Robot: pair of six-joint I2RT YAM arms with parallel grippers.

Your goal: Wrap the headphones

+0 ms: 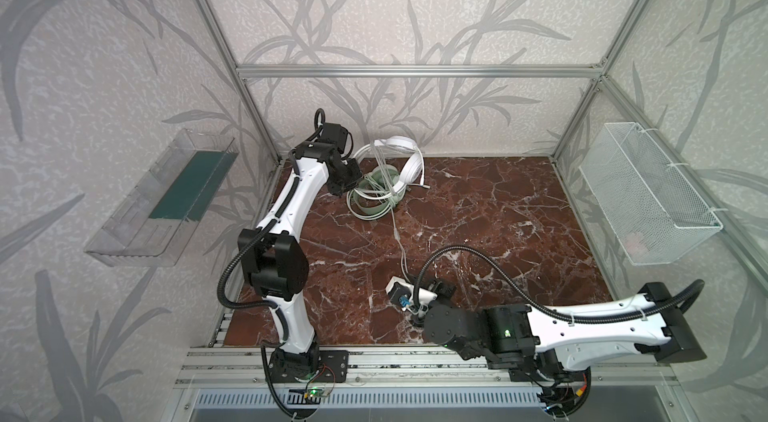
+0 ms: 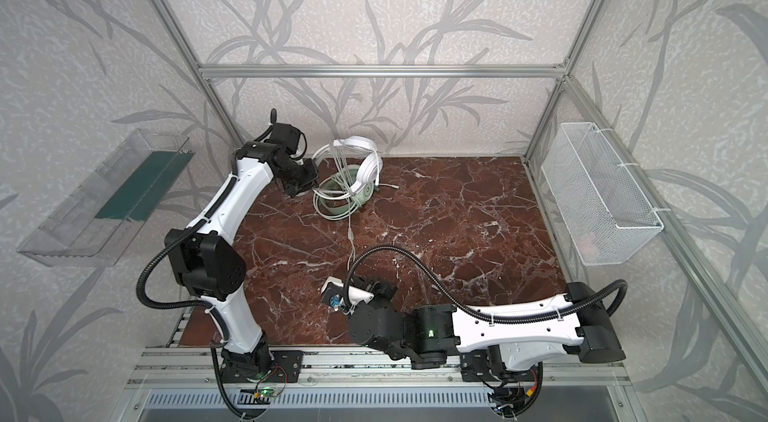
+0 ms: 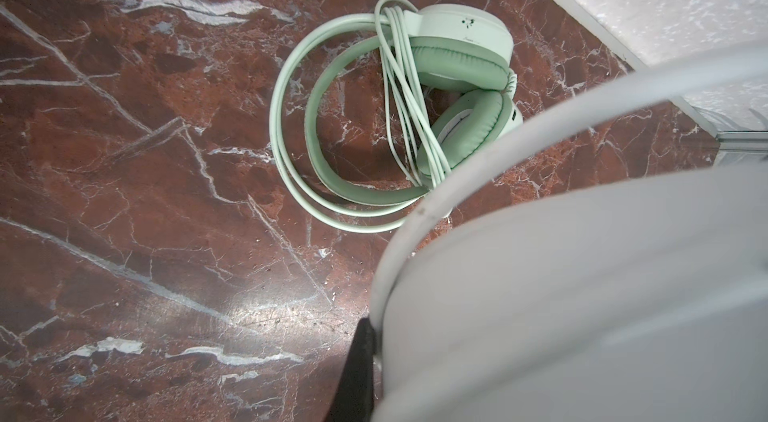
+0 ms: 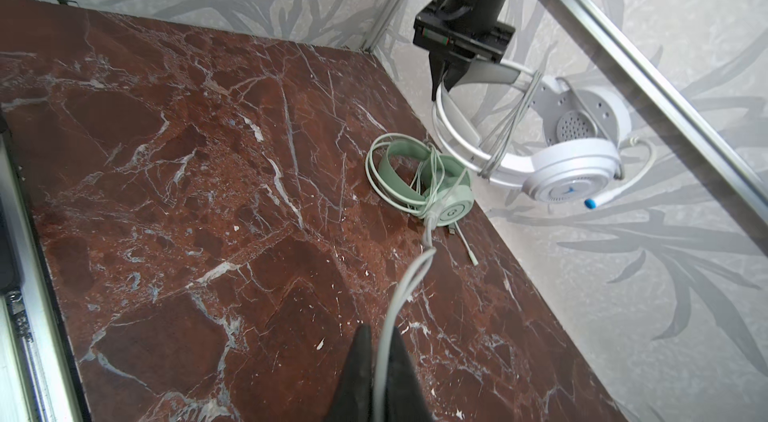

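At the back of the table (image 4: 187, 191) | my left gripper (image 4: 446, 81) pinches the white headphones (image 4: 569, 177), held up over the green headphones (image 4: 451, 212) | my right gripper (image 4: 380, 332) pinches the cord (image 4: 405, 287) near the front | a hard tug may pull them free or snag the green pair.

The table's (image 1: 519, 212) right half is bare from the front edge to the far edge. Near the far edge, left of the middle, the mint headset (image 4: 451, 210) lies under the white headset (image 1: 409, 175), which hangs from the left gripper (image 1: 347, 185). Its cable (image 1: 398, 233) slants down to the right gripper (image 4: 381, 341) near the front edge, barring the middle. The left arm (image 1: 291, 195) overhangs the left edge.
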